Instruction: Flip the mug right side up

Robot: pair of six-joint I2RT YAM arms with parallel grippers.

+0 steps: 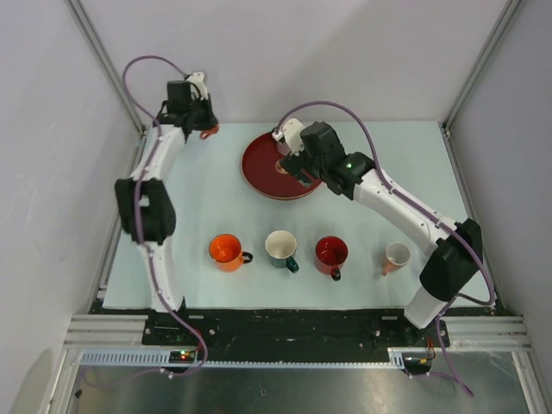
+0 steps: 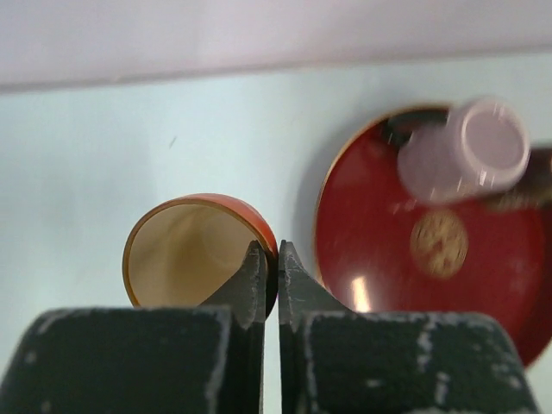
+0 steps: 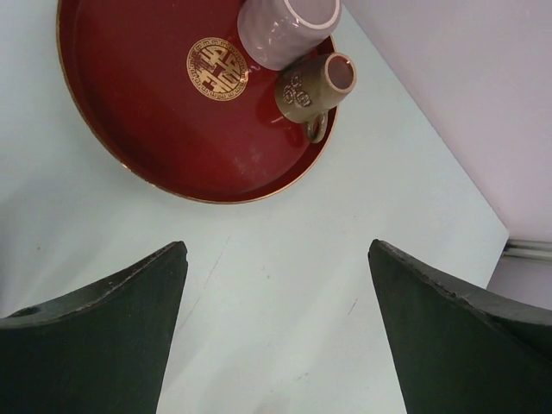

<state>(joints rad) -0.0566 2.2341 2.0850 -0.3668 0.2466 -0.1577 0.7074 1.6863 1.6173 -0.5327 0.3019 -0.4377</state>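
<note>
Currently we judge the grasp made: left gripper (image 2: 269, 259) pinches the rim of the red mug (image 2: 194, 250), held in the air above the table's far-left. Right gripper (image 3: 276, 285) spread, empty. Next: rotate upright.

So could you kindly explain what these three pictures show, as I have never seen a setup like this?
These are two robot arms bolted at the near edge of a pale table. One picture looks down from above; the other two come from cameras on each wrist, with the dark fingers at the bottom.

The left gripper is shut, pinching the rim of an orange-red mug at the far left. The right gripper is open and empty, beside a red tray carrying a lilac cup and an olive mug.

Near the arms stand an orange mug, a white mug, a red mug and a small pink cup.
</note>
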